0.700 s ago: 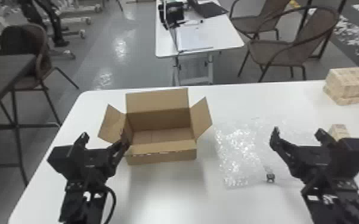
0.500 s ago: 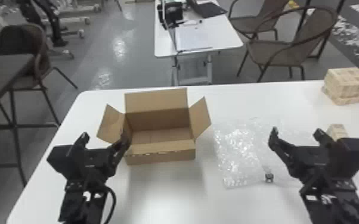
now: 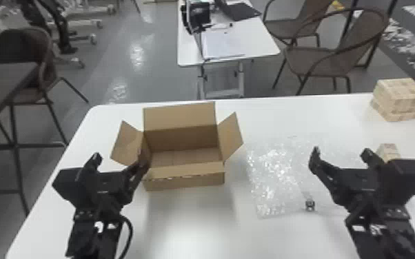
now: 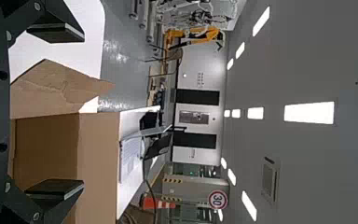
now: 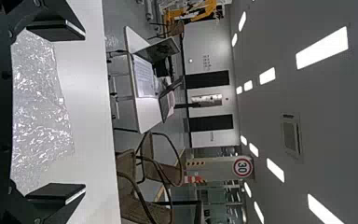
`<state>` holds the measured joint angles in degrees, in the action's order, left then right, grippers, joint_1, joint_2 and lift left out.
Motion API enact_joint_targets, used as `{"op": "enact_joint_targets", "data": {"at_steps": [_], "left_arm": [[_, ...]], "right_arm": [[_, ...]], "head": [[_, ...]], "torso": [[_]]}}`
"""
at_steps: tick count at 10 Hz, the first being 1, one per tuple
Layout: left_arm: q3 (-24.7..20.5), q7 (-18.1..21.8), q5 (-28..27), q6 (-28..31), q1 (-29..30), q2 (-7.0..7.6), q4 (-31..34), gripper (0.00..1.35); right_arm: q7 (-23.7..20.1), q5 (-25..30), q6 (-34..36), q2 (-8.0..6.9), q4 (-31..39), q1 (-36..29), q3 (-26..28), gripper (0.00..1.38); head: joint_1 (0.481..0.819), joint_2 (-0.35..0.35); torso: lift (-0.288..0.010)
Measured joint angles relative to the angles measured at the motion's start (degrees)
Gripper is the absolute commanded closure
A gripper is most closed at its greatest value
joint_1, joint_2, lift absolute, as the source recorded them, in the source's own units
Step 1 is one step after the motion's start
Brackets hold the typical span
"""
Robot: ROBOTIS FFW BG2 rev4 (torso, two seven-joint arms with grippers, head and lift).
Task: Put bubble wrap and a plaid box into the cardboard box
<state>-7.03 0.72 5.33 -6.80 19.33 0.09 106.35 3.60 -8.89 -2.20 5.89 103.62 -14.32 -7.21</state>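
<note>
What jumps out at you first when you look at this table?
Probably the open cardboard box, empty, its flaps spread, left of the table's middle. Right of it lies a flat, glinting sheet of bubble wrap. Two black end effectors, the left and the right, loom at the near side, fingers apart.

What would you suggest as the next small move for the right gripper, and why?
I would probably lower the right gripper toward the bubble wrap to grasp it: the gripper is open with nothing between its fingers, the wrap lies spread on the table, and the cardboard box beside it stands with its flaps open.
</note>
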Motion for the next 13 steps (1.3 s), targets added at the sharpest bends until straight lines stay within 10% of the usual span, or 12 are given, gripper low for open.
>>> {"op": "enact_joint_targets", "data": {"at_steps": [8, 13], "left_arm": [[-6.3, 7.1, 3.1, 9.5, -2.9, 0.0, 0.8, 0.19], [-12.4, 18.2, 3.6, 25.9, -9.0, 0.0, 0.9, 0.19]], "right_arm": [[0.0, 0.3, -0.3, 0.0, 0.1, 0.2, -0.1, 0.14], [-0.1, 0.3, -0.3, 0.0, 0.0, 0.3, -0.3, 0.15]], "head": [[0.695, 0.152], [0.695, 0.161]], "torso": [[-0.11], [-0.11]]}}
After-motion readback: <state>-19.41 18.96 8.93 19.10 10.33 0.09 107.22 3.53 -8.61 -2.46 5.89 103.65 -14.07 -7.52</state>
